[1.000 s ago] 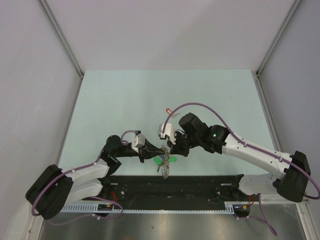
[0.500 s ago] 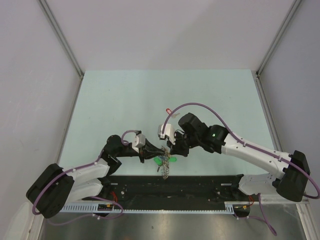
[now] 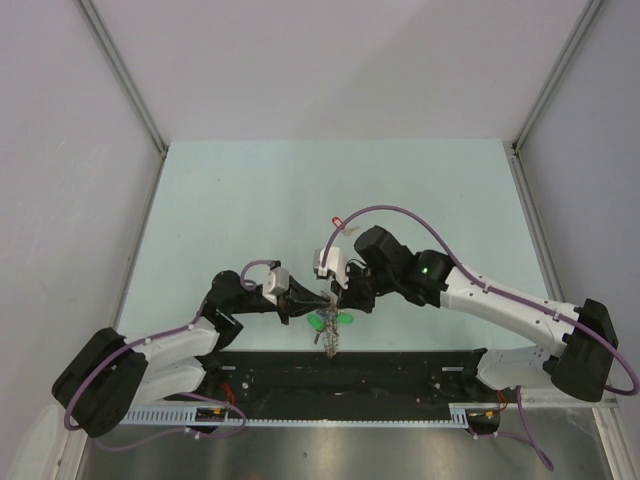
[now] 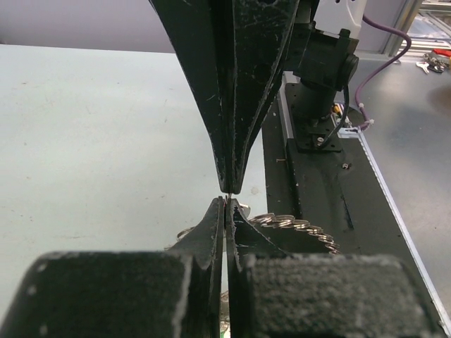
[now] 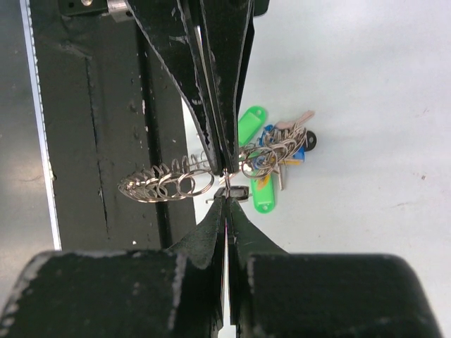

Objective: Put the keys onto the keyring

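Observation:
The keyring shows as a thin grey wire running between the two gripper tips. It carries a row of small split rings and a bunch of keys with green, blue and black tags. In the top view the bunch lies near the table's front edge. My left gripper is shut on the wire. My right gripper faces it tip to tip and is shut on the same wire, with a small black piece at its tip. A red-tagged key lies alone farther back.
The black base rail runs along the front edge just in front of the bunch. The split rings hang over it in the right wrist view. Grey walls enclose the pale green table on three sides.
The right arm has shifted very slightly left. Both grippers stay shut, tip to tip, over the bunch.

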